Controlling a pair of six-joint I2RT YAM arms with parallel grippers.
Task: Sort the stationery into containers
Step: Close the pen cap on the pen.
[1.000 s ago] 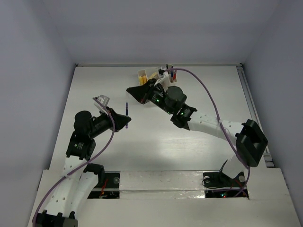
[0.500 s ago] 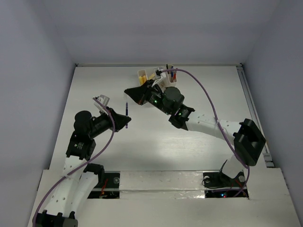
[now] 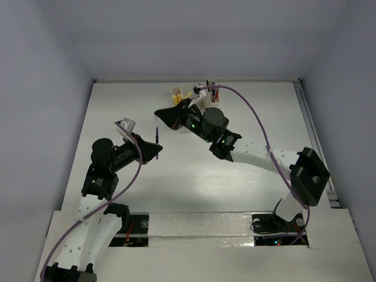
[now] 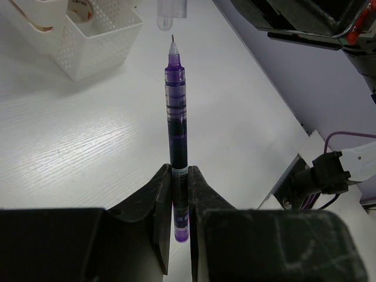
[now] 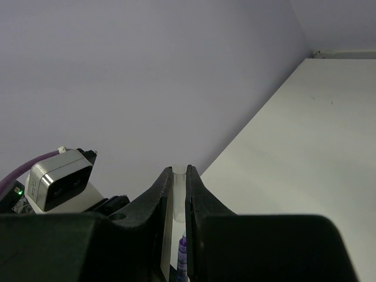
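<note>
My left gripper [image 4: 180, 170] is shut on the lower end of a purple pen [image 4: 176, 117] that points its bare tip up and away. Just beyond the tip hangs a clear pen cap [image 4: 171, 13], open end toward the pen and not touching it. My right gripper [image 5: 179, 170] is shut on that cap [image 5: 179, 188], with the pen [image 5: 183, 255] showing below between the fingers. From above, the pen [image 3: 157, 136] stands between the left gripper [image 3: 157, 151] and the right gripper [image 3: 158, 113]. The white organizer [image 3: 176, 94] sits at the back, partly hidden by the right arm.
The organizer's perforated corner [image 4: 100, 41] lies up and to the left of the pen. Yellow sticks and pens stand in its compartments. The right arm's black body [image 4: 305, 17] crosses just right of the cap. A rail [image 3: 306, 117] runs along the table's right edge.
The right gripper with the cap has edged slightly left toward the pen tip. The left arm and pen have stayed where they were.
</note>
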